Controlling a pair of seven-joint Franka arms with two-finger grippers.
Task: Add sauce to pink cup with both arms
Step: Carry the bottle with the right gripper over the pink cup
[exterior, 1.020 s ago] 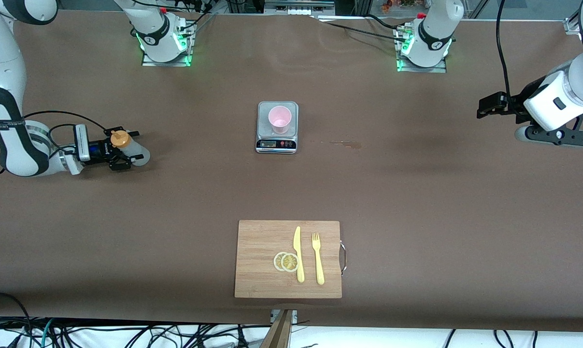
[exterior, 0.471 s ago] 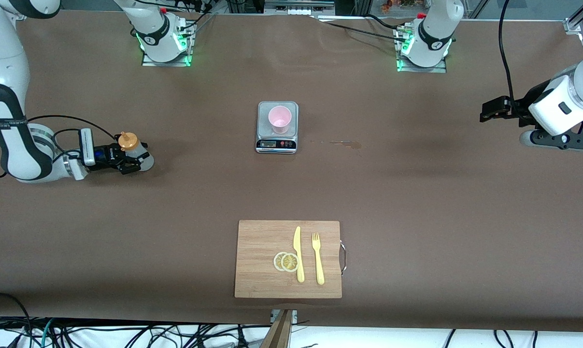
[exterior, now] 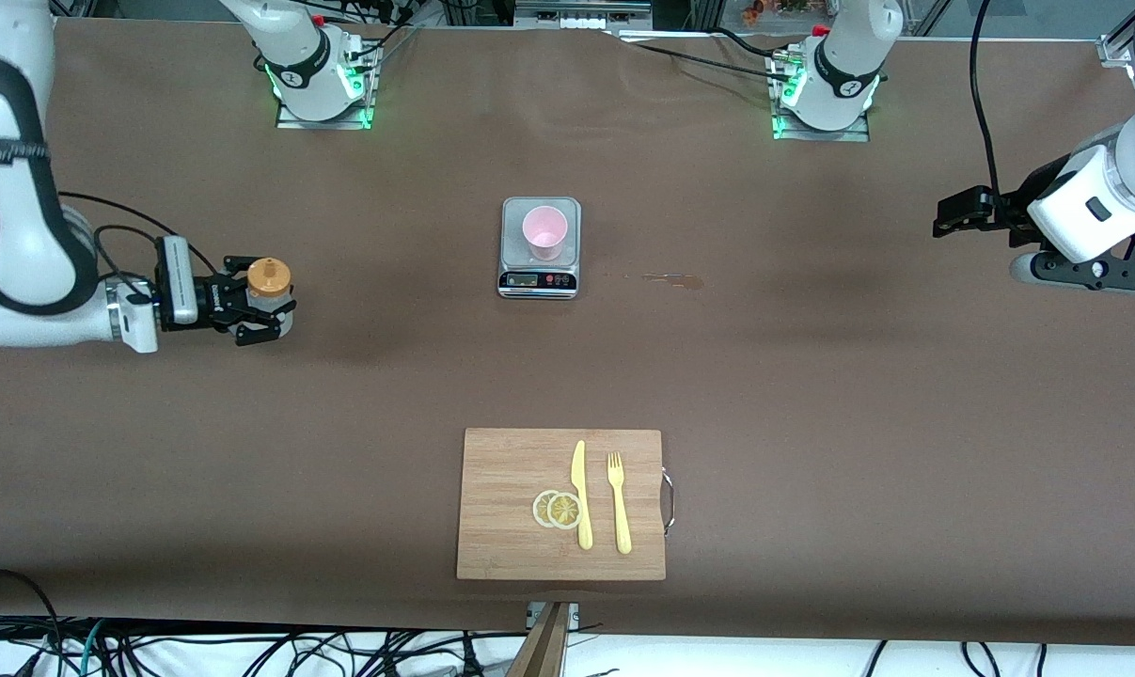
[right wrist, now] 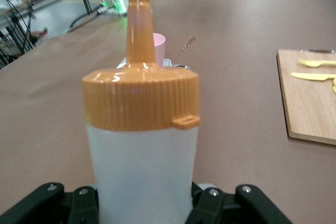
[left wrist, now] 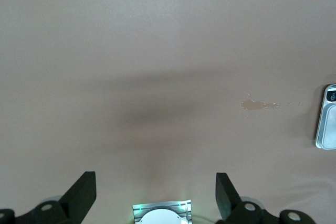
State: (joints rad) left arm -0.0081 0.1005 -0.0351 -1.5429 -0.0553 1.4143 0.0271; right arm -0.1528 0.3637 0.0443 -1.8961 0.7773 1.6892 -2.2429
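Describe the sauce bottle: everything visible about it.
The sauce bottle is a small squeeze bottle with a translucent whitish body and a ribbed orange cap tapering to a long nozzle. It looks like soft plastic. It stands upright, gripped by the right gripper at its lower body, at the right arm's end of the table. Its fill level cannot be seen.

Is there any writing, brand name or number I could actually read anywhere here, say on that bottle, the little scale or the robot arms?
None can be read.
Scale: a dark display and small buttons on its front, too small to read.
Sauce bottle: plain orange cap and whitish body, no label showing.
Right gripper: a small pale marking on its black body, too small to read.
Pink cup, cutting board: no text.
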